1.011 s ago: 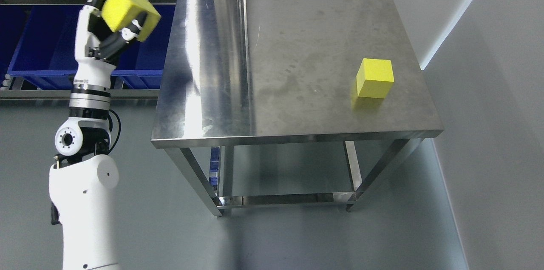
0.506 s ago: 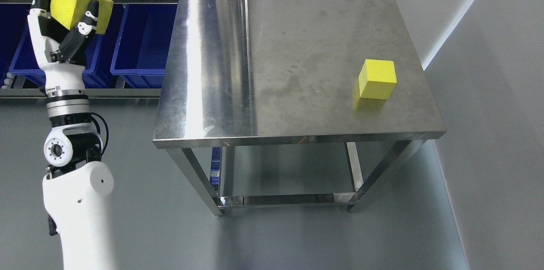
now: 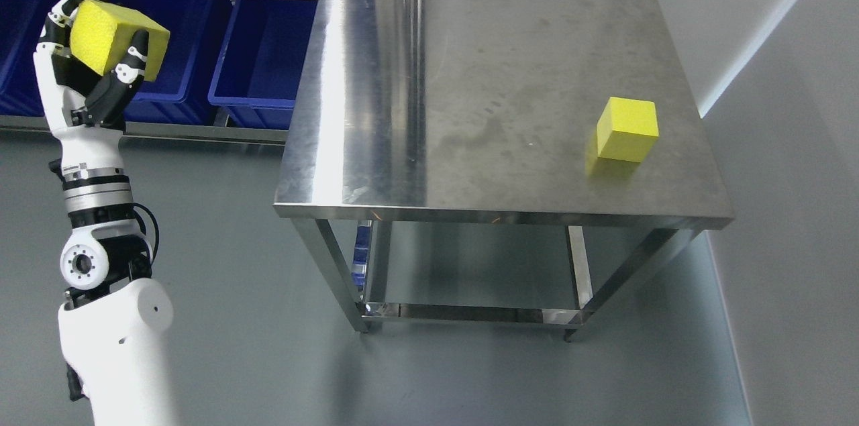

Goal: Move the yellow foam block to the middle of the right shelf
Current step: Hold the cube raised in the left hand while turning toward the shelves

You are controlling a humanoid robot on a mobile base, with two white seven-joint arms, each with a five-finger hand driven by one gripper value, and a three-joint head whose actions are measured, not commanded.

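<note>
Left hand (image 3: 87, 70) fingers clamped on yellow foam block (image 3: 117, 43), raised before blue bins (image 3: 262, 50); second yellow cube (image 3: 627, 129) near steel table (image 3: 470, 77) right edge.

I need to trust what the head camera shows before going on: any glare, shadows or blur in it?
Head view: sharp throughout, no motion blur on the left hand or its yellow foam block. A bright glare band runs down the left part of the steel table. The second yellow block throws a yellowish reflection on the tabletop toward the camera. The blue bins sit in dimmer light.
</note>
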